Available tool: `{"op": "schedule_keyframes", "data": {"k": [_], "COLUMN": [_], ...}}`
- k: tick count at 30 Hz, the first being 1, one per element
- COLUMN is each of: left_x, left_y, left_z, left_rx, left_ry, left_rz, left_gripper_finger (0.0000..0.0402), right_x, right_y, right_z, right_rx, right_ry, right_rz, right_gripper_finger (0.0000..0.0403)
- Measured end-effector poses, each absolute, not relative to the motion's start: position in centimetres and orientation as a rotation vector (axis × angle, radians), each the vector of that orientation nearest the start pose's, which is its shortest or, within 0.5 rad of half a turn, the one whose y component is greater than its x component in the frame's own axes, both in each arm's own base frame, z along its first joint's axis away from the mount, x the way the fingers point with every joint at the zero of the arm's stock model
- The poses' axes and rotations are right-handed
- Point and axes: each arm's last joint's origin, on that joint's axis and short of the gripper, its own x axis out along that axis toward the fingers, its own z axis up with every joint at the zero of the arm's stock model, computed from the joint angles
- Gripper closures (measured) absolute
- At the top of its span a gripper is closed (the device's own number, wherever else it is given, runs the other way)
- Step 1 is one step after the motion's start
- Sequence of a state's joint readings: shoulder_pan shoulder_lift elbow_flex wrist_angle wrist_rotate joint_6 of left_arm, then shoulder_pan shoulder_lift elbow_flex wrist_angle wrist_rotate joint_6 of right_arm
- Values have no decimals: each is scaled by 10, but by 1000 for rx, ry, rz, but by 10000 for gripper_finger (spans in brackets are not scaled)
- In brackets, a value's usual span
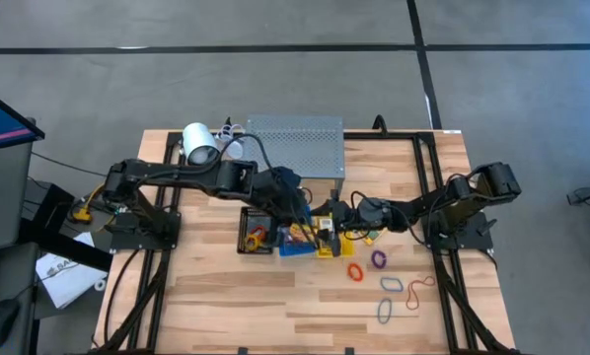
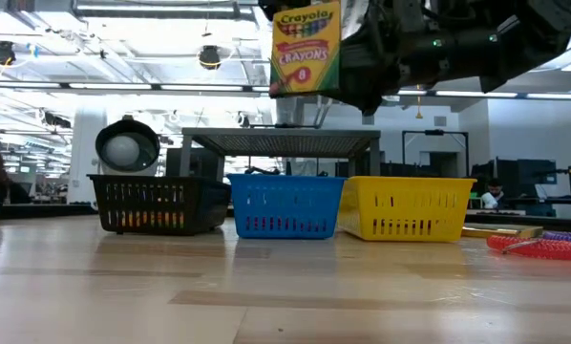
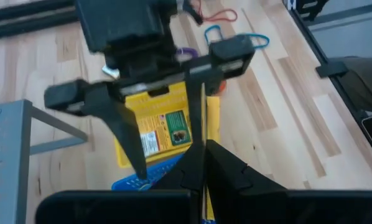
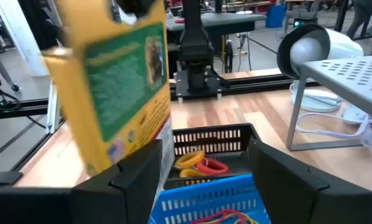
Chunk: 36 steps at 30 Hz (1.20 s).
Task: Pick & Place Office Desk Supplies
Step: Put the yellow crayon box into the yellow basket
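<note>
Crayons first: we saw the Crayola crayon box (image 2: 306,48) hanging in the air, well above the row of three baskets and roughly over the blue basket (image 2: 285,205), with nothing under it touching it. The left gripper (image 3: 203,148) had its fingers clenched tight on the upper edge of the box, which hung slightly tilted from that grip. The right gripper (image 4: 204,149) sat just beside the box with its fingers spread wide, both on the same side and neither pressing it.

From above, the baskets stood near the table's centre, with the grey perforated shelf (image 1: 295,143) at twelve o'clock from them and the white cylinder (image 1: 201,143) at about ten o'clock. The black basket (image 2: 157,203) held orange and red rubber bands (image 4: 201,163); the yellow basket (image 2: 405,208) stood at the row's other end.

At four o'clock from the baskets, loose rubber-band loops lay apart on the wood: orange (image 1: 355,270), purple (image 1: 379,259), blue (image 1: 391,285) and red (image 1: 418,293).
</note>
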State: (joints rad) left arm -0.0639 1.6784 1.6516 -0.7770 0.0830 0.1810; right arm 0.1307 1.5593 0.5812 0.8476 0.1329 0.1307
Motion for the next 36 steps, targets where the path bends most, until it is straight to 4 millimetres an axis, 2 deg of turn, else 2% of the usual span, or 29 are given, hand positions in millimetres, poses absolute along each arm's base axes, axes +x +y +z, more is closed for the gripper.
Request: {"op": "schedule_keyframes", "data": {"k": [11, 15, 18, 22, 30, 36], "left_x": [380, 377, 368, 358, 362, 367], "left_y": [-24, -17, -8, 1, 0, -4], "left_z": [328, 325, 328, 338, 342, 346], "left_rx": [164, 154, 126, 114, 117, 124], "left_ry": [824, 871, 917, 922, 865, 798], "left_rz": [-203, -187, -150, -56, -51, -57], "left_gripper_finger": [396, 396, 396, 396, 396, 396], "right_x": [298, 297, 294, 287, 271, 271], "right_y": [34, 34, 33, 33, 37, 32], "right_z": [188, 187, 186, 195, 223, 222], "right_rx": [112, 89, 74, 70, 51, 66], "right_ry": [106, 121, 176, 205, 142, 158], "right_rz": [-15, -9, -14, -10, 14, -4], "right_gripper_finger": [168, 168, 168, 168, 168, 168]}}
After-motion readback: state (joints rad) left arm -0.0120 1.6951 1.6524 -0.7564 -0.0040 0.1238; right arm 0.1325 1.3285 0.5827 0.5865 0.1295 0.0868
